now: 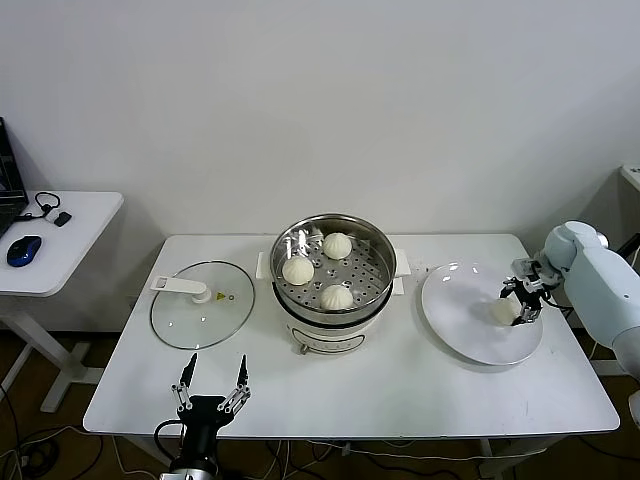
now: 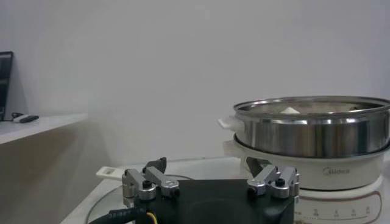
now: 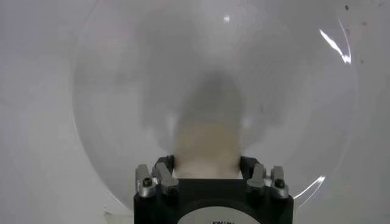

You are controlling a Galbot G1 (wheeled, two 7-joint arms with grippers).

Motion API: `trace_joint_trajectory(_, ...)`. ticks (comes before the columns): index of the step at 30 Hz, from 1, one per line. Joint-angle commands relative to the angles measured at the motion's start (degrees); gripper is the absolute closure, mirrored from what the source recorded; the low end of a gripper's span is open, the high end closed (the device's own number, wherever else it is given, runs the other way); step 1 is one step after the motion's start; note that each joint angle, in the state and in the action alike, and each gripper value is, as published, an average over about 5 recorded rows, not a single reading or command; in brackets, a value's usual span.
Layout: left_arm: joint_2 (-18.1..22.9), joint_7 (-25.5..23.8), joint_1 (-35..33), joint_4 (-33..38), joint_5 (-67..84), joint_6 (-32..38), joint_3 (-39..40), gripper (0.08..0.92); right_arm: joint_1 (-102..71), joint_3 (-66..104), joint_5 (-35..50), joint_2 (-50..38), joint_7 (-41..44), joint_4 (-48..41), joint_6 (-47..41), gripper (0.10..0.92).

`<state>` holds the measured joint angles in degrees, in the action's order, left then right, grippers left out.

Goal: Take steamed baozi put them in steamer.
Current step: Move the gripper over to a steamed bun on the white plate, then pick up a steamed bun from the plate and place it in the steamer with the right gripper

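Right claw [image 1: 520,303] closing around the last baozi [image 1: 505,311] on plate [image 1: 460,320] at frame right, three baozi [image 1: 298,270] seated in steamer [image 1: 380,262] at centre, left claw [image 1: 211,385] held open at lower left.

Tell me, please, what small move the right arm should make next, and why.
Probably close, then lift straight up. The right claw sits around the last baozi on the plate, fingers at both its sides. Three buns already lie in the steamer, so a lift clears the rim before carrying across.
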<state>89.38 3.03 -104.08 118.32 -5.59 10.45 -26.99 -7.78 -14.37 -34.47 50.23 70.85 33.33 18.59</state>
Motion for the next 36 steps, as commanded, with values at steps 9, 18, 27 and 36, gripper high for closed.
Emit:
trace_joint_trajectory(9, 0.1, 0.1, 0.0, 0.0, -0.1, 0.1, 0.0, 0.177, 2.6, -6.8, 9.1, -2.8, 1.4, 4.9, -2.0, 0.364)
trace_joint_trajectory(18, 0.2, 0.3, 0.3, -0.1, -0.2, 0.0, 0.5, 0.177, 12.2, -22.2, 23.8, -8.1, 3.4, 16.6, -5.5, 0.372)
trace_joint_trajectory(27, 0.1, 0.2, 0.6, -0.2, -0.4, -0.1, 1.1, 0.177, 31.9, -43.4, 42.6, -8.0, 4.7, 21.6, -10.9, 0.388)
trace_joint_trajectory(36, 0.0, 0.1, 0.7, -0.1, -0.6, -0.2, 2.0, 0.177, 47.0, -58.6, 62.0, -2.9, 4.1, 25.9, -20.1, 0.389)
